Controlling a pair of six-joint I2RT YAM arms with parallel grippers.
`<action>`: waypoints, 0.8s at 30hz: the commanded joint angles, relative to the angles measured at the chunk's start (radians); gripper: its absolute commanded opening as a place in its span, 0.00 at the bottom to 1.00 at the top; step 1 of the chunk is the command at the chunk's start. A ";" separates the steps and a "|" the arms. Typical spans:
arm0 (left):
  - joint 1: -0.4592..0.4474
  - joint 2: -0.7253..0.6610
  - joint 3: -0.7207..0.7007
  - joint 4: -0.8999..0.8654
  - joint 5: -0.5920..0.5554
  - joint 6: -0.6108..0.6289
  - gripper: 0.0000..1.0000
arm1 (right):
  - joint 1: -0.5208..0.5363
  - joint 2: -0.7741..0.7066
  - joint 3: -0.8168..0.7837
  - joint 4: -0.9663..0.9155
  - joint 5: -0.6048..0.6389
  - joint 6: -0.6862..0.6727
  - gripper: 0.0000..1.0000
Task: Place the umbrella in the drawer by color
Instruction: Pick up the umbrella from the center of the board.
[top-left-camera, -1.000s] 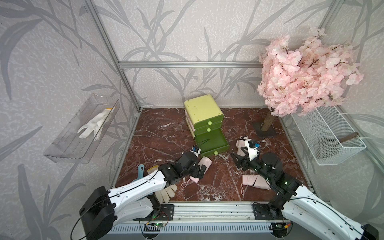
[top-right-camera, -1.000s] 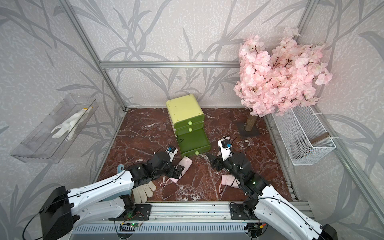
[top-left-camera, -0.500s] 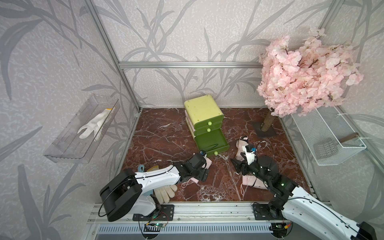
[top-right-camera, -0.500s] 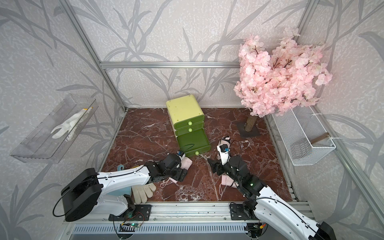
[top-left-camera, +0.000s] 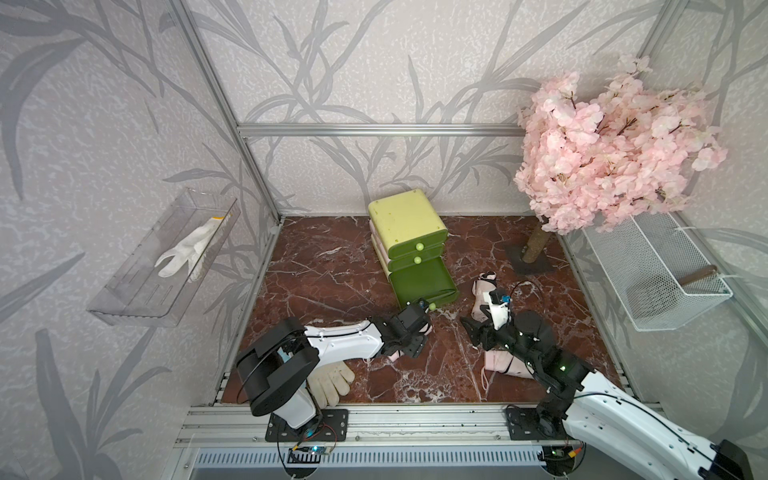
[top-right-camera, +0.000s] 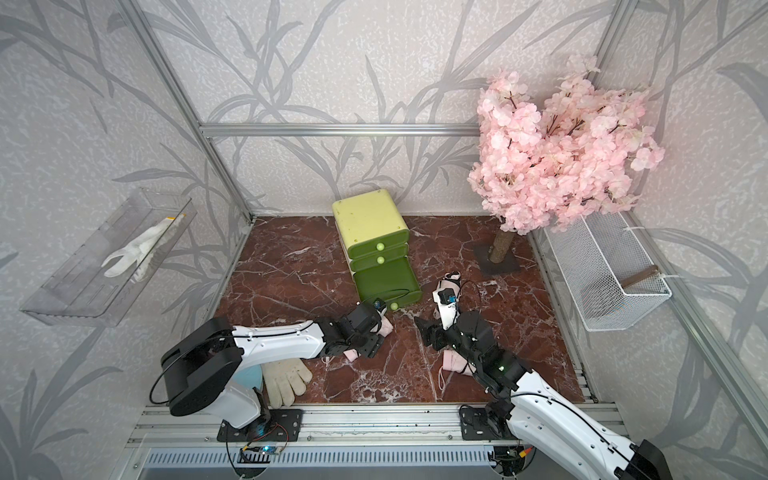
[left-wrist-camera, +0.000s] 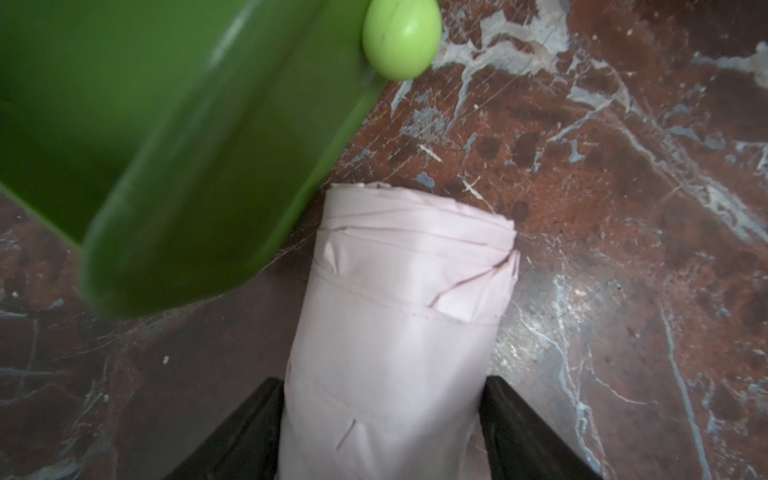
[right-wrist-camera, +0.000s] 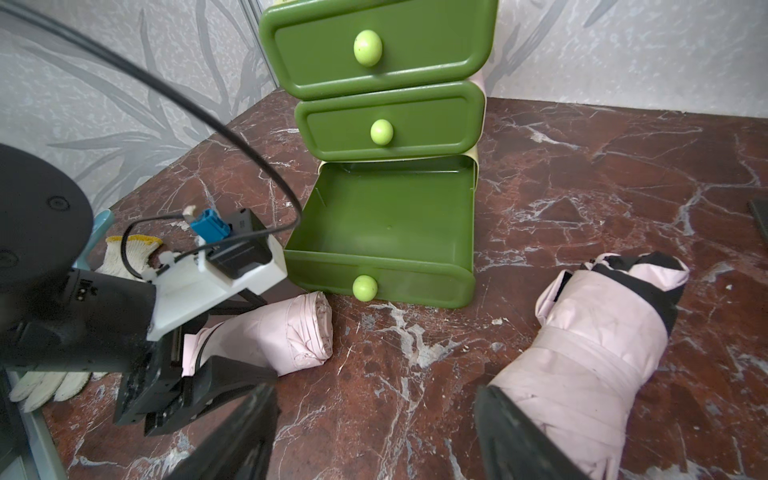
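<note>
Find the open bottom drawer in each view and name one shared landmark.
Both top views: drawer pulled out at the chest's foot.
Left wrist: its green corner beside the umbrella.
Right wrist: empty, below two shut drawers.
Shared landmark: its knob.

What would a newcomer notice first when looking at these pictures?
Probably the pink blossom tree in the back right corner. Next, the lime chest by the back wall, its bottom drawer pulled open and empty. Near that drawer's front, the left claw straddles a folded pink umbrella.
</note>
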 joint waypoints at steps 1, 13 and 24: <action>-0.029 0.045 0.020 -0.045 -0.030 0.031 0.78 | 0.001 -0.024 -0.015 0.022 0.005 -0.016 0.78; -0.034 -0.275 0.047 -0.043 0.066 0.023 0.50 | 0.000 -0.156 -0.016 -0.060 0.052 -0.027 0.78; 0.208 -0.297 0.176 0.339 0.352 0.254 0.59 | 0.000 -0.207 -0.039 -0.036 0.060 -0.023 0.78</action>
